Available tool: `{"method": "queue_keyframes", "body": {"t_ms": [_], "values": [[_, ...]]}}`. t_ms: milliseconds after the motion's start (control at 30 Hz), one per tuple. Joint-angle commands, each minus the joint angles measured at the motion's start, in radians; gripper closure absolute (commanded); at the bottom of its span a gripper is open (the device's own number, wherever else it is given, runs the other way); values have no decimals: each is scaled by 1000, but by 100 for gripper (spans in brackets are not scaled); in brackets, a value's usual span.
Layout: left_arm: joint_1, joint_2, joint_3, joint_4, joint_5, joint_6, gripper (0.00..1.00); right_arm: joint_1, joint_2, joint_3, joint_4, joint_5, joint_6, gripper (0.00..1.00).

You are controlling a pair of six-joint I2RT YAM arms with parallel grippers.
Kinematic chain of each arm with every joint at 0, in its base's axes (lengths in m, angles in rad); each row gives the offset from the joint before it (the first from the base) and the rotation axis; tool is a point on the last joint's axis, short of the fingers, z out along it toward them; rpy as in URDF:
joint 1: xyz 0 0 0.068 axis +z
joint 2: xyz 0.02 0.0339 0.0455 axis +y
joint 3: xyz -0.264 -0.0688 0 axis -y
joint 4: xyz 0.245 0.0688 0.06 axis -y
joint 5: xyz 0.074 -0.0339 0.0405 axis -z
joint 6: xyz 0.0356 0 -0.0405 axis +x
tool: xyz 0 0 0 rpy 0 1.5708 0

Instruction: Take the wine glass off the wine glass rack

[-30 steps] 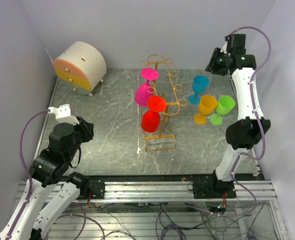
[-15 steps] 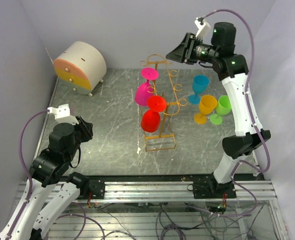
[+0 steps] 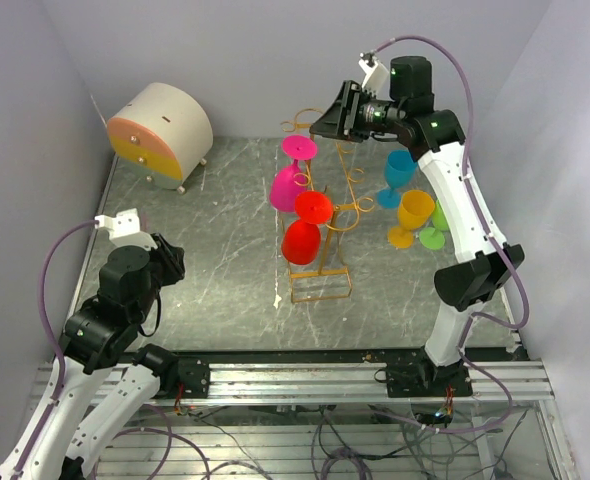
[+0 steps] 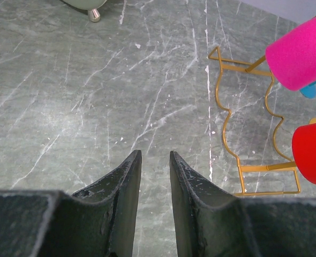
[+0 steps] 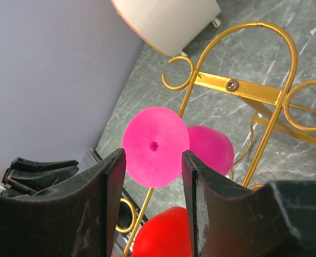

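Observation:
The golden wire wine glass rack (image 3: 327, 205) stands mid-table. A pink wine glass (image 3: 293, 178) and a red wine glass (image 3: 306, 230) hang upside down on its left side. My right gripper (image 3: 327, 120) is open, just above the rack's top, apart from it. In the right wrist view the pink glass's round foot (image 5: 155, 146) shows between my open fingers, farther off, with the red glass (image 5: 166, 235) below and the rack's top loop (image 5: 243, 59) beside. My left gripper (image 4: 152, 158) is slightly open and empty, well above the table left of the rack's base (image 4: 238, 123).
A round cream cabinet with yellow and orange drawers (image 3: 160, 133) stands at the back left. Blue (image 3: 398, 176), orange (image 3: 412, 217) and green (image 3: 439, 228) glasses stand upright right of the rack, under my right arm. Grey walls close in both sides and the back.
My right arm has swung from the back right to the left, and its gripper now hangs over the rack's top. The left arm and the glasses have not moved.

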Motion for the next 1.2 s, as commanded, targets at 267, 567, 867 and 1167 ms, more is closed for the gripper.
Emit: {"method": "queue_keyframes", "body": {"t_ms": [267,567,867,1167], "values": [[-2,2,7,8,-32,-11,61,46,28,-9,-57,115,10,54],[-2,-1,7,8,-34,-12,62,56,35,-31,-64,141,14,54],[-2,-1,6,8,-37,-11,61,60,28,-71,-7,71,34,55],[-2,-4,7,6,-40,-13,61,61,3,-90,43,58,57,72]]}}
